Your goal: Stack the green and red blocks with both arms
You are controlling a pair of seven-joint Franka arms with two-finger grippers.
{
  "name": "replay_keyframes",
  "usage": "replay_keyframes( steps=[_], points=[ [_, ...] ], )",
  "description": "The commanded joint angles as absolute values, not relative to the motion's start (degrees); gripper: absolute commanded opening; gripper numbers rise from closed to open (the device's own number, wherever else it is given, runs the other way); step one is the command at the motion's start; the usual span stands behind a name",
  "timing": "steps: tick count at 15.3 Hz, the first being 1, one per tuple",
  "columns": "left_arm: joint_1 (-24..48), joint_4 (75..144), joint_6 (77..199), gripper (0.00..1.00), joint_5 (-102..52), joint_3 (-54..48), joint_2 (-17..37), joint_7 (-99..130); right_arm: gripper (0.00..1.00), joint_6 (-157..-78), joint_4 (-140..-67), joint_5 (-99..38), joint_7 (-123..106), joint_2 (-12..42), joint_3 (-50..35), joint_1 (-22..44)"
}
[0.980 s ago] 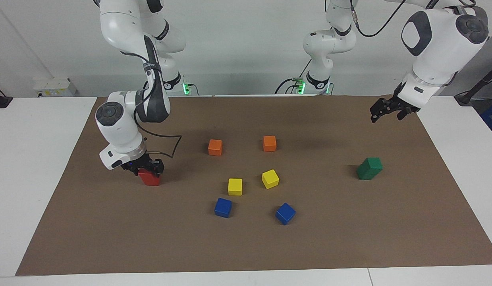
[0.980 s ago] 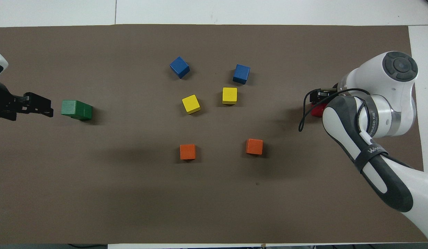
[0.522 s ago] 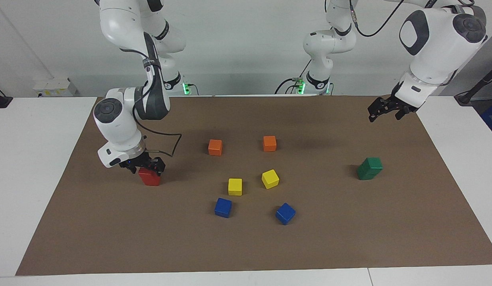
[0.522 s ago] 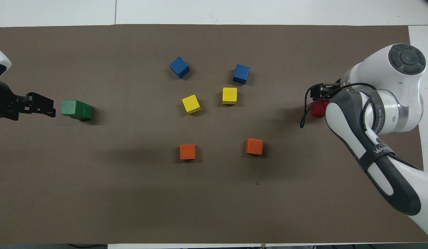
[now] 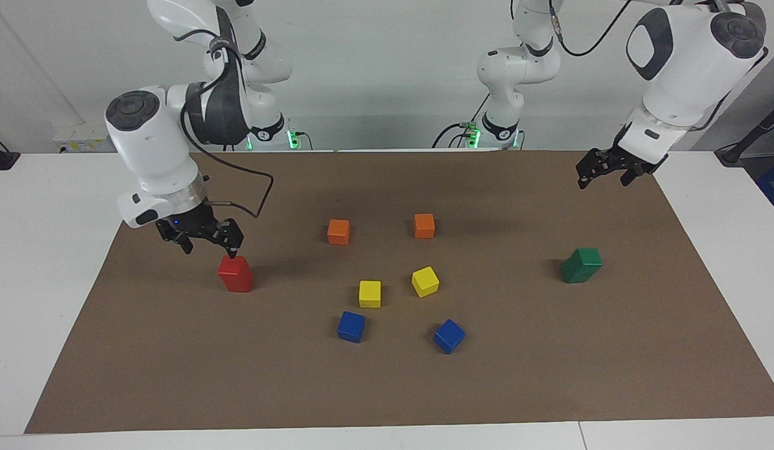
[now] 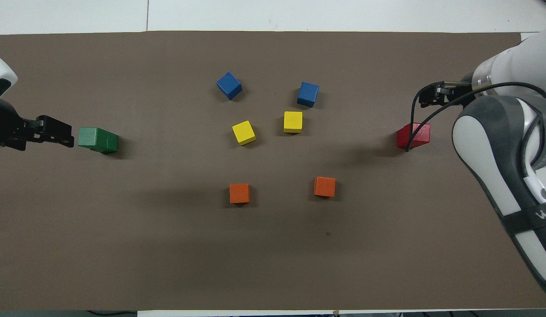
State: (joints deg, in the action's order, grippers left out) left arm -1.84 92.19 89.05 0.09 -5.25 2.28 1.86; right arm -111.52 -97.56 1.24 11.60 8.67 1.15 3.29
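The red blocks (image 5: 235, 275) (image 6: 413, 135) stand as one stack, two cubes tall, toward the right arm's end of the brown mat. My right gripper (image 5: 208, 247) (image 6: 431, 97) hangs open just above that stack and a little to its side, holding nothing and not touching it. Toward the left arm's end, the green blocks (image 5: 581, 264) (image 6: 98, 139) also look like a stack of two. High over the mat's edge at that end, my left gripper (image 5: 602, 178) (image 6: 59, 134) is open and empty, well clear of the green stack.
Six loose cubes lie mid-mat. Two orange cubes (image 5: 338, 232) (image 5: 424, 225) lie nearest the robots. Two yellow cubes (image 5: 370, 294) (image 5: 425, 281) come after them, and two blue cubes (image 5: 351, 326) (image 5: 449, 335) lie farthest. White tabletop (image 5: 49, 250) borders the mat.
My right gripper opened off the top red block, then rose and drew back toward the right arm's end of the table. The left gripper lifted slightly. No block moved.
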Motion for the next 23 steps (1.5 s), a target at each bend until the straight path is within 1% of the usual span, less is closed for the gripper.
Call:
replay_keyframes(
  steps=[1, 4, 6, 8, 10, 12, 18, 21, 23],
  points=[
    [-2.0, 91.8, 88.6, 1.0, -0.4, -5.4, 2.5, 1.9, 1.0, -107.2, -98.0, 0.8, 7.8, 4.2, 0.9, 2.3],
    [-2.1, 93.0, 93.8, 1.0, -0.4, -5.5, 2.5, 1.8, 1.0, -99.9, -98.0, -2.4, -1.5, 0.6, -0.3, -2.0],
    [-2.0, 93.0, 93.1, 1.0, -0.4, -5.5, 2.5, 1.9, 1.0, -97.6, -97.9, -2.0, -5.9, -1.1, -0.3, -3.1],
    [-1.9, 93.0, 92.7, 1.0, -0.4, -5.4, 2.5, 2.1, 1.0, -94.1, -97.6, -2.0, -6.0, -1.8, -0.7, -4.9],
    [-1.9, 92.7, 91.3, 1.0, -0.4, -5.2, 2.5, 2.3, 1.0, -90.1, -96.6, -1.4, -5.9, -1.7, -0.5, -4.5],
    [-1.9, 92.6, 91.1, 1.0, -0.4, -5.0, 2.5, 2.3, 1.0, -87.8, -96.3, 0.2, -6.0, -1.7, -0.7, -4.4],
    [-1.8, 93.2, 91.1, 1.0, -0.4, -5.0, 1.8, 2.4, 1.0, -88.8, -96.2, -0.2, -5.6, -1.6, -0.4, -4.7],
    [-2.2, 93.2, 91.3, 1.0, -0.4, -4.9, 1.8, 2.3, 1.0, -87.4, -95.1, 0.9, -5.6, -1.6, -0.4, -4.8],
    [-2.2, 93.1, 91.8, 1.0, -0.4, -5.0, 1.7, 2.3, 1.0, -89.7, -95.0, 2.9, -5.3, -1.1, -0.4, -4.3]
  ],
)
